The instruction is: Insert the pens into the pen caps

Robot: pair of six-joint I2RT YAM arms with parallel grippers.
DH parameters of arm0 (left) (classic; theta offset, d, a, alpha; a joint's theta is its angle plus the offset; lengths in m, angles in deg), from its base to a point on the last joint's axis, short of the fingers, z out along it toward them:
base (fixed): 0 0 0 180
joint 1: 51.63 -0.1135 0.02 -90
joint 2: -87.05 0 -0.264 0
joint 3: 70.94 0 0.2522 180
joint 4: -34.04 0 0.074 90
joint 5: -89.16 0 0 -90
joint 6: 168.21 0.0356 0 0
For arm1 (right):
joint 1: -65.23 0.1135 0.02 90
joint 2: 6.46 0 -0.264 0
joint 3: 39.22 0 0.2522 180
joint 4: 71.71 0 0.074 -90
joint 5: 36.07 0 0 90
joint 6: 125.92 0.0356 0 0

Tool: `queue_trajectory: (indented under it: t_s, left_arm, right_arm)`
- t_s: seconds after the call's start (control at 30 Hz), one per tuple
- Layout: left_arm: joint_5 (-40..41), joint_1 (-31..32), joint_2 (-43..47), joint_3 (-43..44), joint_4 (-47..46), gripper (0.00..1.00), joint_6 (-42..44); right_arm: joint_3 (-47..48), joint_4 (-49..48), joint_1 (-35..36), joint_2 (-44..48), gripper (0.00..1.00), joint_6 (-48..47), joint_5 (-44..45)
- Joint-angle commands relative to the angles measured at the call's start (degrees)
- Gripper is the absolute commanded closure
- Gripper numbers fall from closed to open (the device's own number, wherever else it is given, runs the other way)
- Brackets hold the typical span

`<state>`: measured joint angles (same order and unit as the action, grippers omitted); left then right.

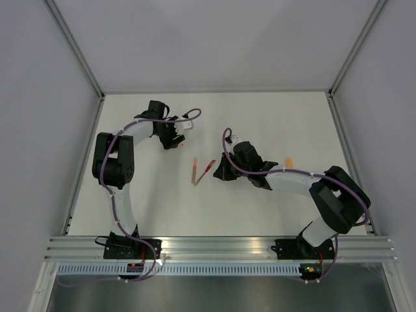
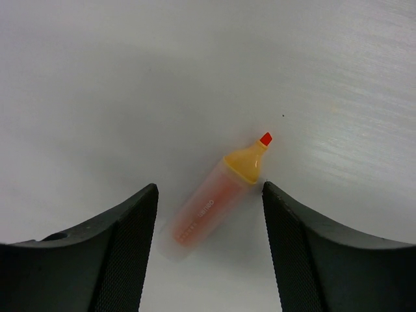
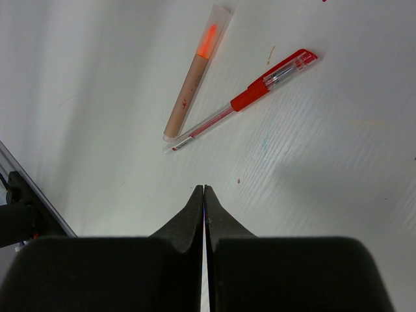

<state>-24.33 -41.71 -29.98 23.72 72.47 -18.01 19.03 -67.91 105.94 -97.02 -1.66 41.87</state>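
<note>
Pickup looks like your step: left pincer (image 2: pixel 209 187) stands open astride the uncapped orange pen (image 2: pixel 209 207), so close squarely; right pincer (image 3: pixel 205 190) sits shut, empty.

White left arm (image 1: pixel 127 208) and right arm (image 1: pixel 292 180), black joint housings (image 1: pixel 114 162), a purple cable (image 1: pixel 299 171) along each; black bases (image 1: pixel 133 248) at six o'clock; left gripper (image 2: pixel 209 187) fingers (image 2: pixel 110 253) black, finely ribbed.

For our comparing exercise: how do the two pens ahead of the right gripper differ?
Look: the peach pen has an opaque tan barrel and an orange tip under a clear end; the red pen has a see-through barrel and red grip. Pose: the peach pen lies steeper in the right wrist view, the red pen slants more rightward. Both lie flat on the table, near ends almost meeting.
</note>
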Motion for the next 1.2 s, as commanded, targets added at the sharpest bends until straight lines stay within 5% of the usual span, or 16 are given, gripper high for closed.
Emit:
queue_trajectory:
  t_s: [0.0, 0.2, 0.27, 0.47, 0.5, 0.63, 1.17]
  left_arm:
    - [-2.96, -0.25, -3.81, 4.16, 7.84, 0.31, 4.04]
    - [-4.99, -0.25, -4.78, 6.72, 15.40, 0.46, 5.36]
    - [-5.52, -0.33, -4.61, 6.90, 16.64, 0.62, 5.36]
    - [-7.19, -0.25, -3.20, 6.55, 18.14, 0.89, 2.91]
    - [-7.28, -0.24, -2.94, 6.03, 17.96, 0.89, 2.47]
    - [-6.92, -0.25, -0.39, 3.48, 16.12, 0.62, 1.41]
    - [5.45, 0.11, -4.69, 6.46, 20.25, 0.59, -2.37]
  right_arm:
    - [-0.11, -2.88, -0.02, 1.44, 1.00, 0.10, -0.95]
    - [-0.02, -2.61, -0.10, 1.79, 1.00, -0.16, -0.95]
    - [-0.02, -2.61, -0.10, 1.88, 1.00, -0.16, -0.95]
    - [-0.02, -2.44, -0.02, 2.41, 1.00, -0.16, -1.22]
    - [-0.02, -2.44, -0.10, 2.67, 1.00, -0.07, -1.30]
    - [-0.28, -2.61, -0.10, 3.20, 1.00, 0.10, -1.31]
    - [-0.98, -3.93, -0.10, 3.99, 0.99, 1.33, -3.59]
